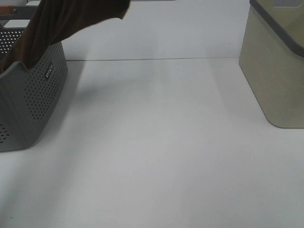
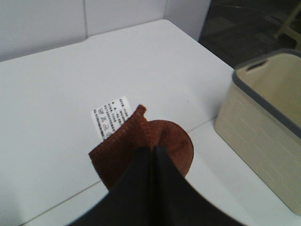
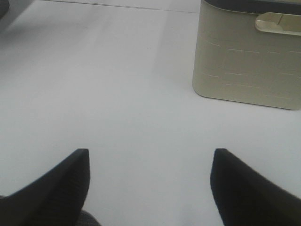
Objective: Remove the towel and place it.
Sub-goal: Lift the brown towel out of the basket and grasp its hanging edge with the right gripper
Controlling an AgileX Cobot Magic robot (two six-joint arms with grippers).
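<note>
The left end effector is clamped on the towel; the right end effector has its jaws apart and holds nothing. Best to lift straight up until the towel clears the grey basket.

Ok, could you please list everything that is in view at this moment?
towel: one, dark brown, hanging from above, lower end at the grey basket's rim, far left
tag: one, white with print, on the towel's edge
perforated basket: one, grey, left side of the table
bin: one, beige with a grey rim, right side of the table
table: one, white, under both containers
left fingers: two, black, shut on the towel
right fingers: two, black, open above bare table, holding nothing
</note>
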